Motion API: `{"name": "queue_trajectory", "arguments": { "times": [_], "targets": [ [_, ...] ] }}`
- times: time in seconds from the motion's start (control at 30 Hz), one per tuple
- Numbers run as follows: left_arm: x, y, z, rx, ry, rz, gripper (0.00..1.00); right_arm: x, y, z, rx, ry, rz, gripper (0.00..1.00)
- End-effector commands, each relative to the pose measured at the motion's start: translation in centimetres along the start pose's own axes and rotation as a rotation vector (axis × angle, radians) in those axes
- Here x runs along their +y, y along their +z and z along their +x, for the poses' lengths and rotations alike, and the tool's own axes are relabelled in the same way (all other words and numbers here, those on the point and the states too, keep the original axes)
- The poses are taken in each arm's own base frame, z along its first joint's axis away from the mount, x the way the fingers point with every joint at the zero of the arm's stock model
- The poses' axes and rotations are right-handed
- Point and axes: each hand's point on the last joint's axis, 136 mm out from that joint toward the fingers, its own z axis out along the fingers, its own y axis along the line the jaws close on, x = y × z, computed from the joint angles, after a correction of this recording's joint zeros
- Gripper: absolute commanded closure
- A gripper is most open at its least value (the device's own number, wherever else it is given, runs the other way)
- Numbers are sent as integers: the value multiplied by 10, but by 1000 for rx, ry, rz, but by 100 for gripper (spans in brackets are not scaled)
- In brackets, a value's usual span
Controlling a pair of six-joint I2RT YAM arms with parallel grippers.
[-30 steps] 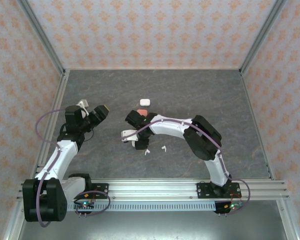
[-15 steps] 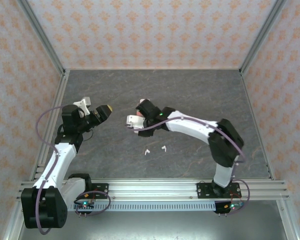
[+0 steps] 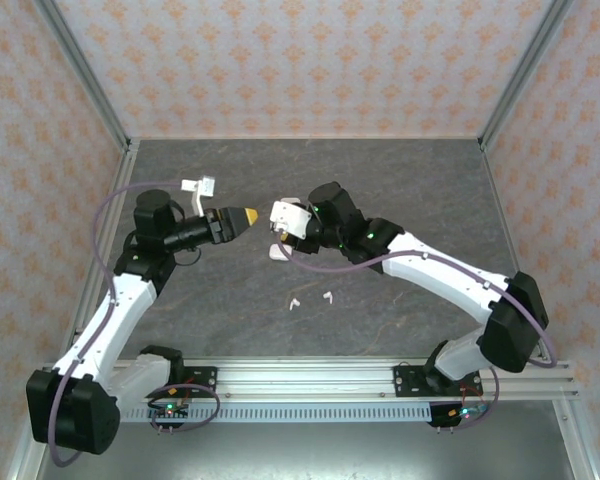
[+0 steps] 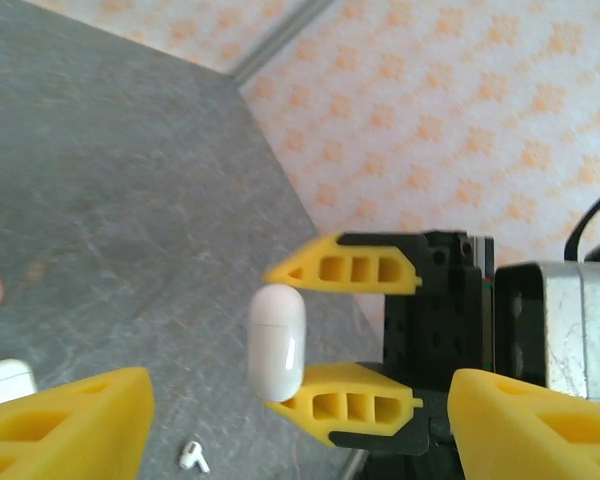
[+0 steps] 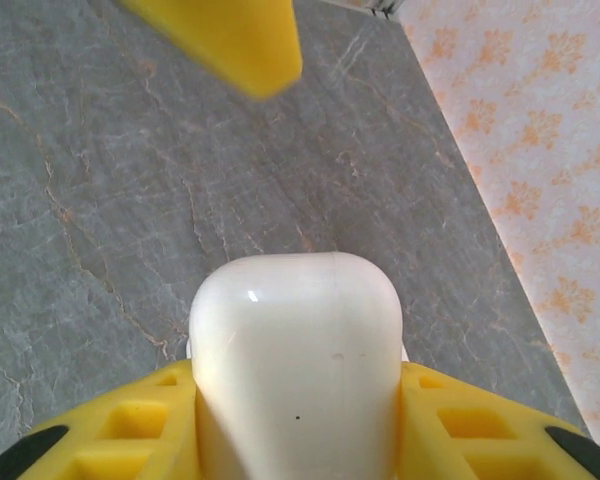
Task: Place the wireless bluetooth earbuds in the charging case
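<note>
Right claw part-closed, clamped on sides of white case, held off table. Left claw wide open, empty, facing case just ahead. Earbuds loose on table, below right claw. Step, likely: handover or lid opening. Next needs careful alignment and a gentle pinch.

Overhead view looks down; wrist views close, sharing white case.

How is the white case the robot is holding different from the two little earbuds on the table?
The white case is a big, smooth, rounded pebble; the earbuds are tiny and have little stems. The white case is pinched between the fingers of the right gripper; the earbuds lie loose on the table, with nothing holding them. Both are white.
</note>
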Motion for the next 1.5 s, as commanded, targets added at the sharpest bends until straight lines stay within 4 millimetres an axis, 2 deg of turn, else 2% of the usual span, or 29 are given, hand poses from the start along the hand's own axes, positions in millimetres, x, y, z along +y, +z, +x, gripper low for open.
{"name": "queue_trajectory", "arguments": {
  "times": [0.0,0.37,1.13,1.3,1.47],
  "targets": [
    [-14,6,-1,36,45,51,24,-7,-13,-15,-69,9,29,60],
    [-20,28,12,110,69,90,31,-2,-17,-18,-91,24,3,60],
    [-17,42,24,175,76,88,64,3,-15,-19,-91,64,-28,59],
    [-17,42,22,166,84,82,70,5,-18,-18,-78,73,-42,56],
    [-19,41,19,144,108,77,73,2,-28,-18,-87,109,-42,46]
  ]
}}
